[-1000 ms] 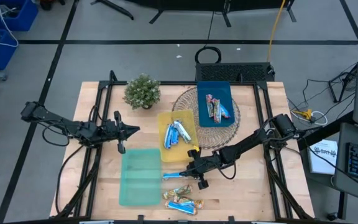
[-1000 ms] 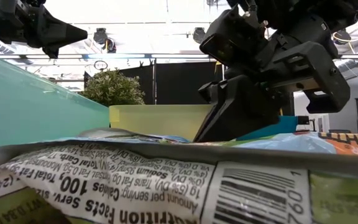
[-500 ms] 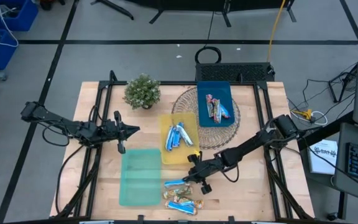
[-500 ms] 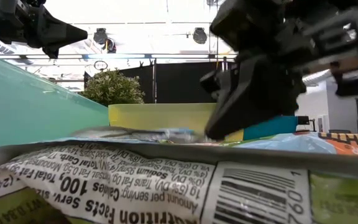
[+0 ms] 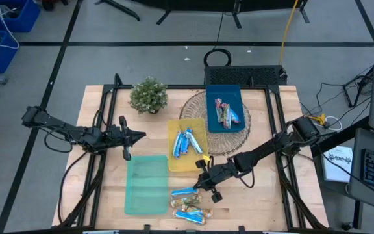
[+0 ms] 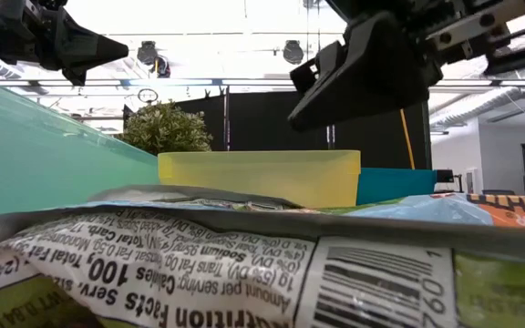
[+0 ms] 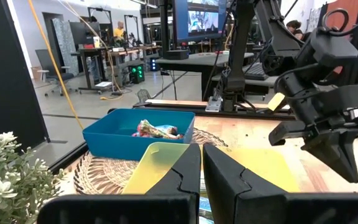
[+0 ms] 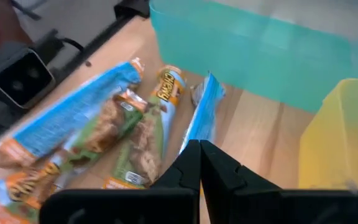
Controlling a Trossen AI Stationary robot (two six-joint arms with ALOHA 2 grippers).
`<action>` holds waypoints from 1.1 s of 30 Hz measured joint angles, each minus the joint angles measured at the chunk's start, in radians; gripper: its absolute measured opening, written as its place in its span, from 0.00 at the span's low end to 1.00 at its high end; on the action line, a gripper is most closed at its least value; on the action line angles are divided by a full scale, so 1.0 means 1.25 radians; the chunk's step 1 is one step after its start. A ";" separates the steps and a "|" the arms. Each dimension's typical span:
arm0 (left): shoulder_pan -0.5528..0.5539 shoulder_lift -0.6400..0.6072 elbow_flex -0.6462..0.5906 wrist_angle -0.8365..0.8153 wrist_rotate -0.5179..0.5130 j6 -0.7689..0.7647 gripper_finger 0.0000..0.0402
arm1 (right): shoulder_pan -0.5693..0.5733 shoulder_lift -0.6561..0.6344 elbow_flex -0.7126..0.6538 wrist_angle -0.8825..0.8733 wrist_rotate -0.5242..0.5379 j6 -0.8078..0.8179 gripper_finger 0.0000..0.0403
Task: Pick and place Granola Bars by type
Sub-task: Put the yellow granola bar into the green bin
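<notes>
A blue-and-white Granola Bar lies on the table near the front edge, between the green tray and my right gripper. That gripper is shut and hovers above the bar's right end; in the low view its tips are bare. In the right wrist view the bar runs away from the fingertips. Several more bars lie in a pile just nearer. My left gripper, shut, waits at the left, level above the table.
A yellow tray holds blue-and-white bars. A blue tray with other bars sits on a woven mat. A potted plant stands at the far left. A wrapper lies right in front of the low camera.
My right gripper has risen from table height in front of the yellow tray to well above it, drifting slightly toward the near edge. The blue-and-white bar has slid a little toward the near edge and stays on the table.
</notes>
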 joint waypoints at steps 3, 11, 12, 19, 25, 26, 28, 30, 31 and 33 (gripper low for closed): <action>0.000 0.000 0.000 0.000 0.000 0.000 0.06 | 0.000 0.000 0.000 0.008 -0.011 0.023 0.00; 0.000 0.000 0.000 0.000 0.000 0.000 0.06 | 0.007 0.005 0.000 0.052 -0.012 0.019 0.24; 0.000 0.000 0.000 0.000 0.000 0.000 0.06 | 0.007 0.011 0.000 0.055 -0.012 0.025 0.29; 0.000 0.000 0.000 0.000 0.000 0.000 0.06 | 0.007 0.082 0.000 0.109 -0.006 0.056 0.52; 0.000 0.000 0.000 0.000 0.000 0.000 0.06 | 0.007 0.102 0.001 0.113 0.014 0.064 0.51; 0.000 0.000 0.000 0.000 0.000 0.000 0.06 | 0.007 0.102 0.001 0.106 0.012 0.070 0.51; 0.000 0.000 0.000 0.000 0.000 0.000 0.06 | 0.007 0.104 0.001 0.090 0.011 0.074 0.49; 0.000 0.000 0.000 0.000 0.000 0.000 0.06 | 0.007 0.104 0.001 0.067 0.010 0.090 0.48; 0.000 0.000 0.000 0.000 0.000 0.000 0.06 | 0.007 0.104 0.001 0.060 0.010 0.097 0.47; 0.000 0.000 0.000 0.000 0.000 0.000 0.06 | 0.008 0.102 0.001 0.051 0.010 0.106 0.47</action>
